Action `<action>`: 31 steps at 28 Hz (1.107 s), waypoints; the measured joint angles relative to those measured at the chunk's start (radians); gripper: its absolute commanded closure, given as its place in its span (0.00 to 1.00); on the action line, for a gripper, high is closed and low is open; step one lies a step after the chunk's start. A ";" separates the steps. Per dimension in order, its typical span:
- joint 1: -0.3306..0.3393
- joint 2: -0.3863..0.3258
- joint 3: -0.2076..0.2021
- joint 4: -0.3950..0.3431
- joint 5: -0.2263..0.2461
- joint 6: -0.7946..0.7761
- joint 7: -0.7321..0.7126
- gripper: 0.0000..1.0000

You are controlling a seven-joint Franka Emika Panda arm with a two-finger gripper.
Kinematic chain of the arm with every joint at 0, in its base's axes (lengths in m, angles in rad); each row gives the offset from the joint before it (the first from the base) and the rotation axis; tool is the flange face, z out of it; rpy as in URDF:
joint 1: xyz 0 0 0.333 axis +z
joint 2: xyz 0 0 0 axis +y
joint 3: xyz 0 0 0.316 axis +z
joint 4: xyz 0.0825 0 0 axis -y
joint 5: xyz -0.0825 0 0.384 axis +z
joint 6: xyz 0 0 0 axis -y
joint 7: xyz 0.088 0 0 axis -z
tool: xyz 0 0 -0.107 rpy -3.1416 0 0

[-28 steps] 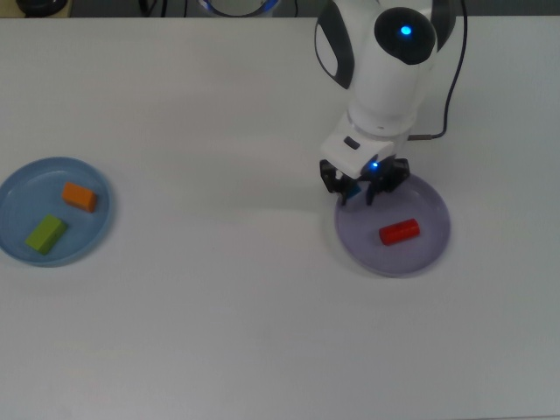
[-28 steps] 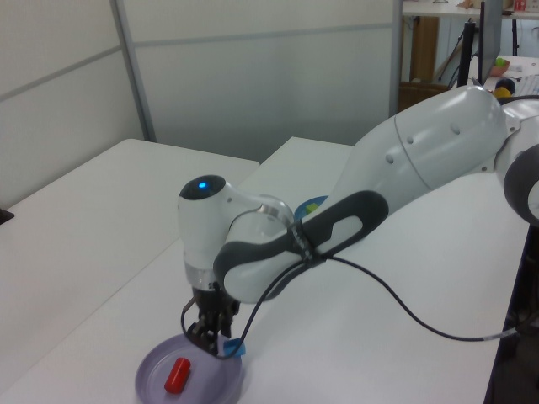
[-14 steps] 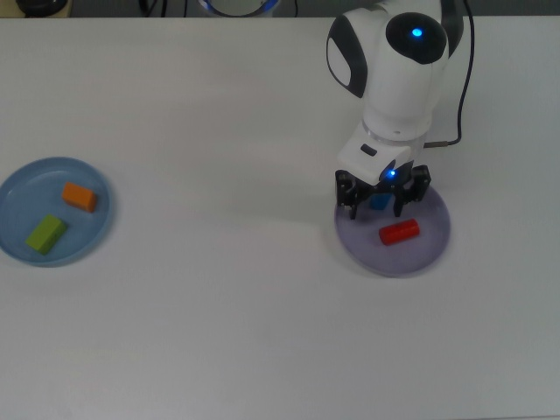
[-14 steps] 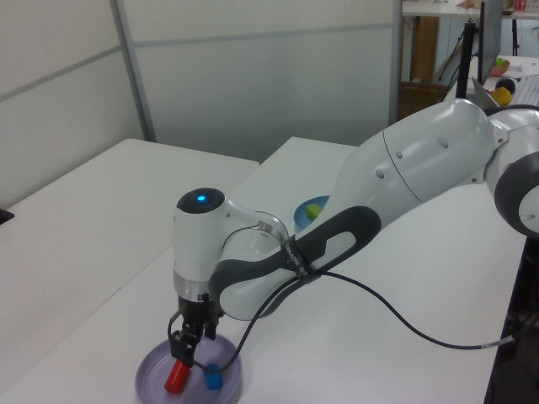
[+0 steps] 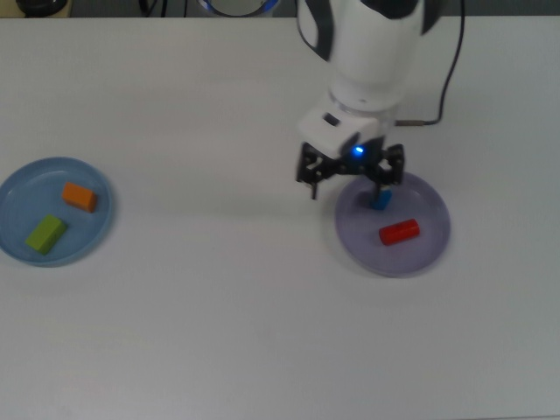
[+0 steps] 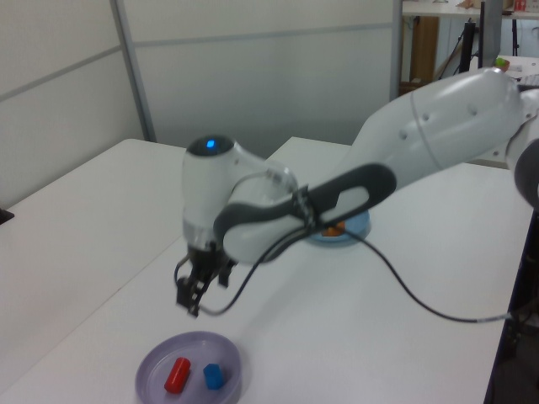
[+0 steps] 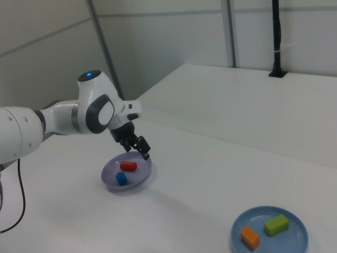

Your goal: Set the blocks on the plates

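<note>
The pale purple plate (image 5: pixel 422 203) (image 6: pixel 190 350) (image 7: pixel 140 167) holds the red block (image 5: pixel 399 232) (image 6: pixel 177 375) (image 7: pixel 128 166) and the stubby blue block (image 5: pixel 380 199) (image 6: pixel 213 376) (image 7: pixel 121 178), lying apart from each other. On the light blue plate (image 5: pixel 24 188) (image 7: pixel 288 240) rest the orange block (image 5: pixel 80 197) (image 7: pixel 249 237) and the lime-green block (image 5: pixel 45 234) (image 7: pixel 276 224). My gripper (image 5: pixel 350 179) (image 6: pixel 193 298) (image 7: pixel 138 149) hangs open and empty, raised above the purple plate's rim on the top view's left.
The plates sit far apart on a plain white table (image 5: pixel 219 306). In the left view the arm's body and cable cover most of the light blue plate (image 6: pixel 354 229). A black post (image 7: pixel 276 52) stands at the table's far edge in the right view.
The blue block left my fingers and now lies on the purple plate. My gripper opened wide, rose off the plate and drifted toward the top view's left.
</note>
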State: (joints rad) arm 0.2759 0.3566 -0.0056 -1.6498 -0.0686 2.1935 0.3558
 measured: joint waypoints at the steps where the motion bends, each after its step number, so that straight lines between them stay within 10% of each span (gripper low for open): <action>1: -0.013 -0.014 0.000 0.000 0.000 -0.029 -0.003 0.00; 12: -0.161 -0.213 -0.003 0.002 0.000 -0.469 -0.142 0.00; 31: -0.234 -0.331 -0.003 0.006 0.000 -0.537 -0.210 0.00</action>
State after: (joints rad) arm 0.0424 0.0252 -0.0088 -1.6442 -0.0685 1.6565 0.1461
